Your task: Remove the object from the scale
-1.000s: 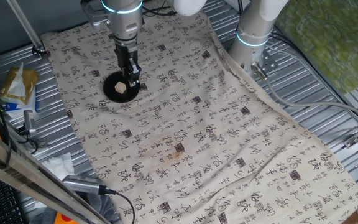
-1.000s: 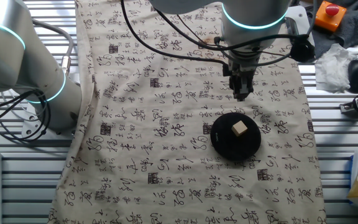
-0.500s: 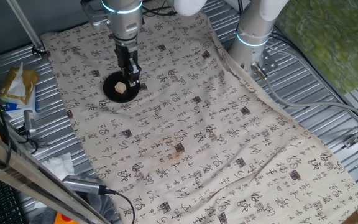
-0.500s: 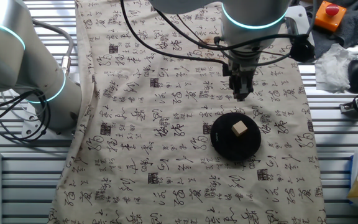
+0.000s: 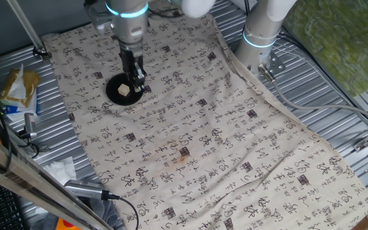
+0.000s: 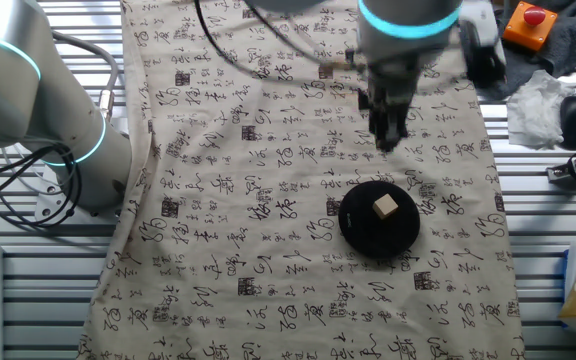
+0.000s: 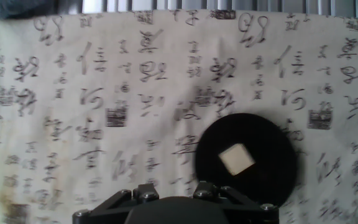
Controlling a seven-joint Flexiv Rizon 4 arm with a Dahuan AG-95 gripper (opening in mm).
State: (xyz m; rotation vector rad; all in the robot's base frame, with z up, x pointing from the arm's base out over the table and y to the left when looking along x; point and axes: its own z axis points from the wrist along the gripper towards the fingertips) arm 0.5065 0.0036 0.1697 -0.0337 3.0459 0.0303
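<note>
- Hand view first, taking the scale [image 7: 247, 163] as my landmark: left of it lies only the printed cloth [image 7: 73, 112], spread flat, which I judge is there to give the disc a level bed.
- On the scale itself, close to its middle, rests the object [image 7: 237, 158], a small pale tan block, roughly cube-shaped, top face bright and plain, edges slightly soft in this blur. It sits square on the matte black disc, tilted a little in plan, untouched.
- From the other fixed view, my gripper [image 6: 389, 140] hangs above the cloth just beyond the scale's far rim, apart from the block, fingers pointing down. I hold nothing. The fingers look close together, but they are blurred, so I cannot tell how far they are parted.
- I judge this stand-off is deliberate: staying high and off to one side lets me line up over the block before coming down.
</note>
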